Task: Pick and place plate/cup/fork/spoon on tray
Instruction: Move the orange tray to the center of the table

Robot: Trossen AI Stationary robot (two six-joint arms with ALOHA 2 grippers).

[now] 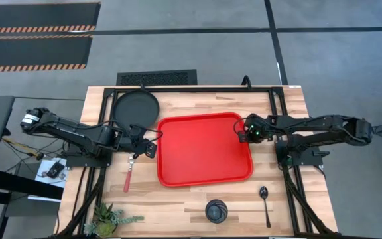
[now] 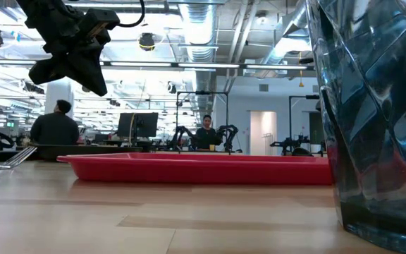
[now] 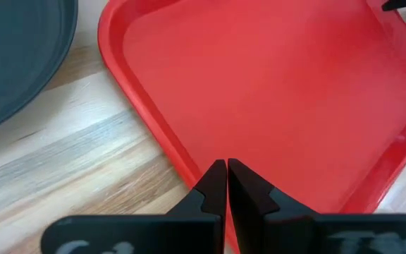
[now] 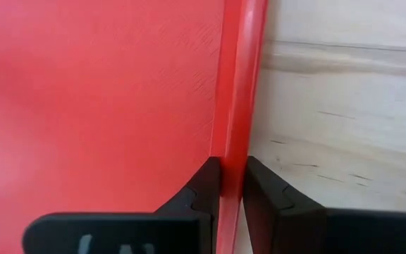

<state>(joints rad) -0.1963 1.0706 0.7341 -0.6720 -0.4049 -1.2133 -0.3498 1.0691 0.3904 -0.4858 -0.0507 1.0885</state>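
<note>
While the right gripper [image 4: 232,185] held its jaws narrowed on the raised rim of the tray [image 1: 204,159], one finger inside the rim and one outside, the principal risk was tray displacement. Any pull or twist of that arm would probably drag the tray across the table [image 1: 197,206], since the grip sat on one side only. A lift from that single point would likely tilt the tray or let the smooth plastic rim slip from between the fingers.

The left gripper [image 3: 227,185] hung over the tray's opposite edge with its jaws fully closed and holding nothing. In that state it could not take any item until reopened; a descent from there would likely strike the tray rim.

All four items lay outside the tray. The plate [image 1: 136,109], round and matte black, sat on the table just beside the tray's far left corner. The fork [image 1: 129,174], with a red-pink handle, lay on the table near the left gripper. The cup [image 1: 217,211], small and dark, stood in front of the tray, and the spoon [image 1: 264,202], slim and dark, lay to its right. The tray itself was bright red, rectangular, round-cornered and carried nothing. A shifted tray could knock the plate or the fork.
</note>
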